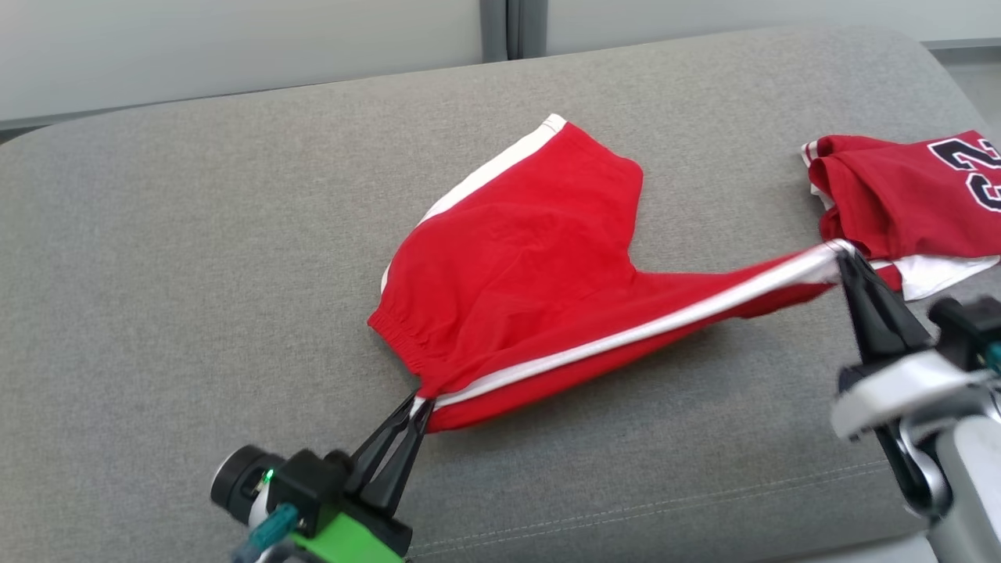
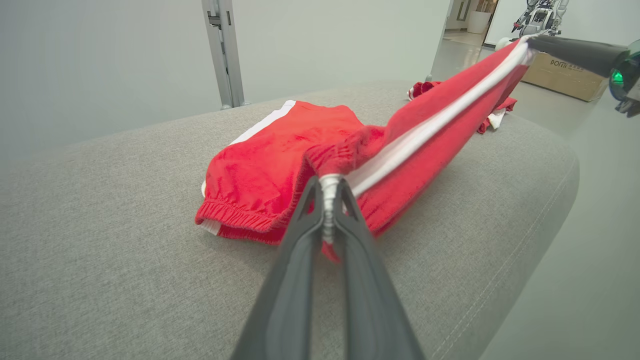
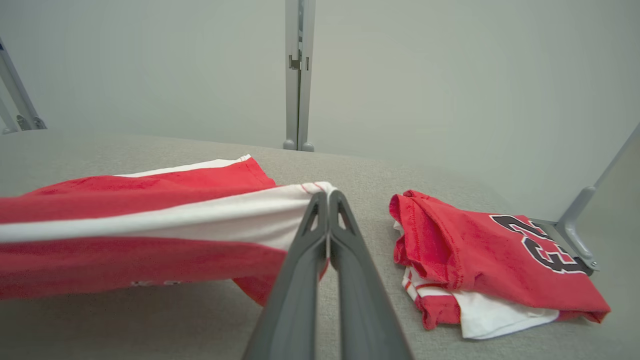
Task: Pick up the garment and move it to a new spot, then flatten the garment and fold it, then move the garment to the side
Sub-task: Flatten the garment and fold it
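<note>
At the near waistband corner, the left hand [image 1: 417, 408] is clamped tight on the red shorts [image 1: 516, 266]; the right hand [image 1: 846, 256] pinches a leg hem likewise. Holding 2 ends seemingly tensions the striped side for flattening, while the other leg rests on the grey cushion [image 1: 195, 274], near a folded jersey [image 1: 915, 188].

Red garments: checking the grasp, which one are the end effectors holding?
The white-striped red shorts, pinched at both ends and stretched; the numbered jersey lies folded, unheld.
</note>
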